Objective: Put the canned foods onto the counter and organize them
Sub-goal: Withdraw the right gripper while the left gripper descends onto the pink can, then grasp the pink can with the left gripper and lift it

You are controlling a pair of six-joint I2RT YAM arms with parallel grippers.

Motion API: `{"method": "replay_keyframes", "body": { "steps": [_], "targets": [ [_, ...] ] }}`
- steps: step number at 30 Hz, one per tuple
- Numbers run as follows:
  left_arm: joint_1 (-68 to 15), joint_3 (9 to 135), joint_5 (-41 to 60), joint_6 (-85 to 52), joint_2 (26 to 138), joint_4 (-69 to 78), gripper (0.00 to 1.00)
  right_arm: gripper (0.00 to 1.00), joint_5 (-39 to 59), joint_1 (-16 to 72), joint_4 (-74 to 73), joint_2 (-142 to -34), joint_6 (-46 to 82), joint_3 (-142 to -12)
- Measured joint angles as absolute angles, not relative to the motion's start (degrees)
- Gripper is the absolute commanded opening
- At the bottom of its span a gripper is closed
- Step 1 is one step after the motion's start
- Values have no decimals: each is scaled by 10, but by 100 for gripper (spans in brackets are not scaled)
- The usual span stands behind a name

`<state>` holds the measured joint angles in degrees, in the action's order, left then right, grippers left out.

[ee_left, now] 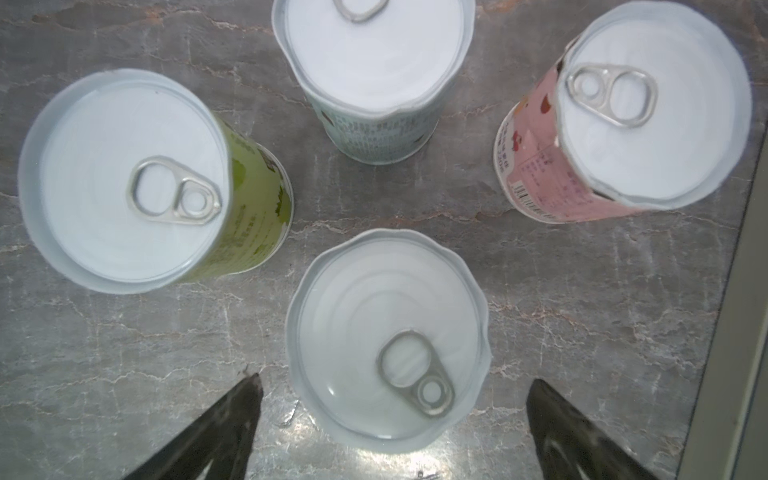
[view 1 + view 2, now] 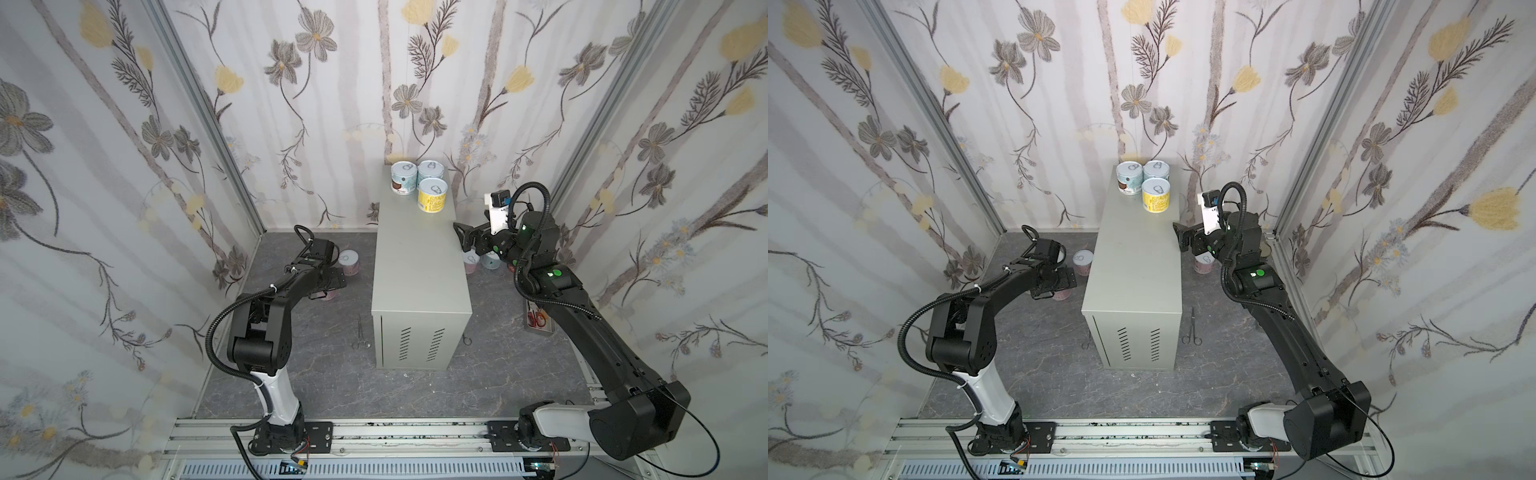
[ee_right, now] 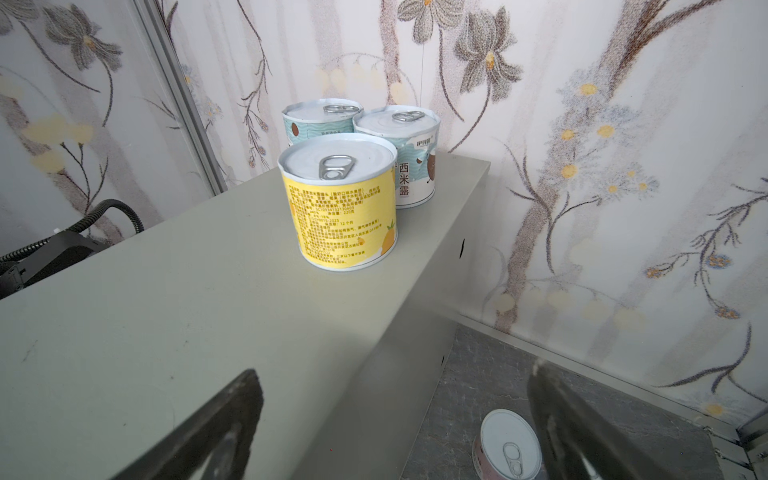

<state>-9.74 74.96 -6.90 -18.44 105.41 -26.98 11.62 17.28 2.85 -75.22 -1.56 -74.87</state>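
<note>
At the upper centre of both top views, the counter (image 2: 415,257) bears two blue cans (image 2: 404,178) and a yellow can (image 2: 432,194); four more cans (image 1: 124,183) stand beneath the left gripper (image 1: 392,380), spread empty; the right gripper (image 3: 395,370) gapes empty; the tray (image 2: 549,326) at right holds scissors (image 2: 537,319)

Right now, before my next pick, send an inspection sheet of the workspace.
Surface: marbled table, no spills seen.
Job's things: yellow can and two blue cans on counter; four table cans below left end effector; pink can beside counter.
Clutter: forceps; scissors tray.
End effectors: left end effector open above a can; right end effector open, empty, by counter edge.
Cables: black conduits looped along both arms.
Surroundings: floral walls.
</note>
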Motion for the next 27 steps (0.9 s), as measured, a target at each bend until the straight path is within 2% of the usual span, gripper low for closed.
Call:
{"method": "replay_keyframes", "body": {
  "steps": [8,17,27],
  "targets": [
    [-94,779,-74,-184,1098,-262,99,100,117,169,29,-754,-16,-745],
    [-91,790,-73,-185,1121,-261,81,100,117,164,28,-753,-16,-736],
    [-90,781,-69,-194,1122,-258,72,100,119,159,24,-753,-16,-732]
  ]
}}
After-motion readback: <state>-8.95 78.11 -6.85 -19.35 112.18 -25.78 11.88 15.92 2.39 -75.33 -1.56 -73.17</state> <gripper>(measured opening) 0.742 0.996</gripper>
